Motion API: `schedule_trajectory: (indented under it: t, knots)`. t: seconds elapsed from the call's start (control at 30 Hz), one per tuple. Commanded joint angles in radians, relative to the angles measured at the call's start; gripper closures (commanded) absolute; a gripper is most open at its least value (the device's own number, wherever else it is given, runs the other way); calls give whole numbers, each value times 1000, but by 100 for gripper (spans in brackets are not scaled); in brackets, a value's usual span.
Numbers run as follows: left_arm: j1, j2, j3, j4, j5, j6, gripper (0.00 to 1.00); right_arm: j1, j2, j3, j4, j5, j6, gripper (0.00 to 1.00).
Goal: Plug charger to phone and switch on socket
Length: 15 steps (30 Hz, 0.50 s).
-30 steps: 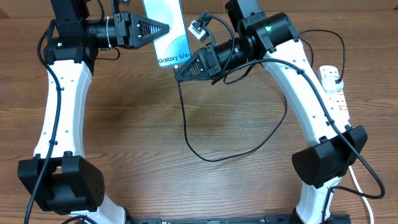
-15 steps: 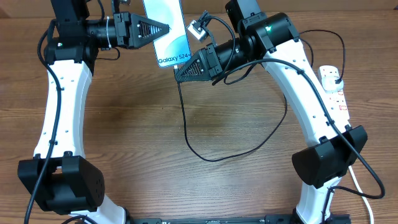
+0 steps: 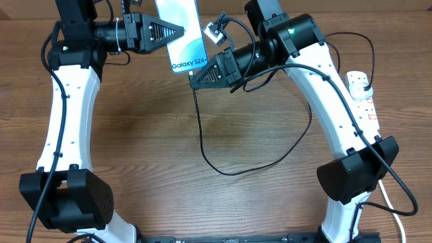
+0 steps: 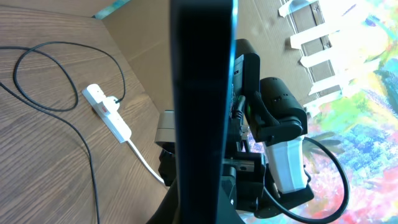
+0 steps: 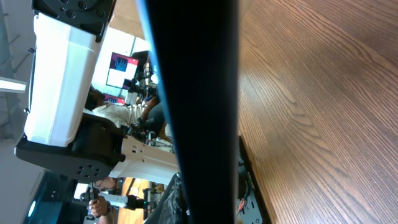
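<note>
The phone (image 3: pixel 183 32) is held above the table at the back, screen up, "Galaxy S24+" text at its near end. My left gripper (image 3: pixel 177 30) is shut on its left edge. The phone runs edge-on down the middle of the left wrist view (image 4: pixel 202 93) and shows as a dark bar in the right wrist view (image 5: pixel 193 93). My right gripper (image 3: pixel 194 81) is shut at the phone's near end on the connector end of the charger (image 3: pixel 202 145). Its thin black cable hangs down, loops over the table and runs to a white plug (image 3: pixel 364 82) in the socket (image 3: pixel 366 104), also seen in the left wrist view (image 4: pixel 109 112).
The socket's thick white cord (image 3: pixel 391 199) runs down the right side past the right arm's base. The charger cable's loop lies across the middle right of the wooden table, also in the left wrist view (image 4: pixel 91 163). Both arm bases stand at the front.
</note>
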Motion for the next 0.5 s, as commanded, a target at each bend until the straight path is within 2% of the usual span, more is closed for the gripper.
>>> schedule_trajectory:
  t: [0.0, 0.47]
  knots:
    - [-19, -8, 15, 4, 54, -19, 96, -2, -31, 7, 10, -10, -11, 96]
    - [-19, -8, 15, 5, 54, -14, 96, -28, -31, 8, 10, -11, -12, 96]
